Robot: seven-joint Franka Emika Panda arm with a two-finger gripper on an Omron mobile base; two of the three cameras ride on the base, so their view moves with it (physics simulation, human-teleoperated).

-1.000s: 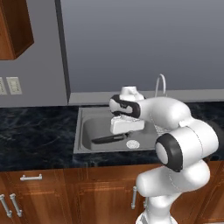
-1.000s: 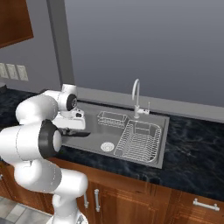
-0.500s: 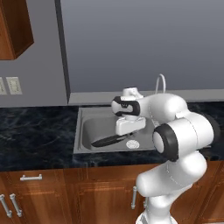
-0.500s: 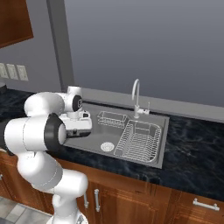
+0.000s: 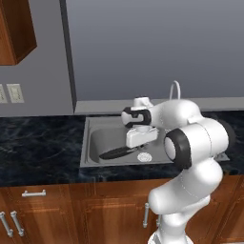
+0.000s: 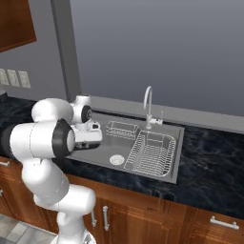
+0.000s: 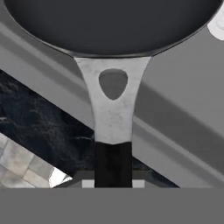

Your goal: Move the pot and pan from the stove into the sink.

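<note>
The pan [image 5: 114, 152], shallow and black, hangs low inside the sink [image 5: 88, 143] over the left part of the basin, tilted slightly. My gripper [image 5: 133, 145] is shut on its short handle. In the hand view the pan [image 7: 113, 26] spans the top, its steel handle neck running down into my gripper [image 7: 113, 179], which clamps the black grip. Whether the pan touches the basin floor I cannot tell. In the right base view my gripper [image 6: 90, 138] sits over the sink [image 6: 95, 155], with part of the pan showing just below it. The pot and the stove are out of view.
A curved faucet [image 6: 147, 102] stands behind the basin. A wire dish rack [image 6: 150, 152] fills the sink's right half, and a small wire basket [image 6: 120, 129] sits at the back. A drain [image 6: 116, 159] is in the floor. Dark marbled counter [image 5: 38, 147] surrounds the sink.
My hand has sunk a little with the pan, deeper into the basin. My elbow has risen and moved forward. The grip has stayed shut.
</note>
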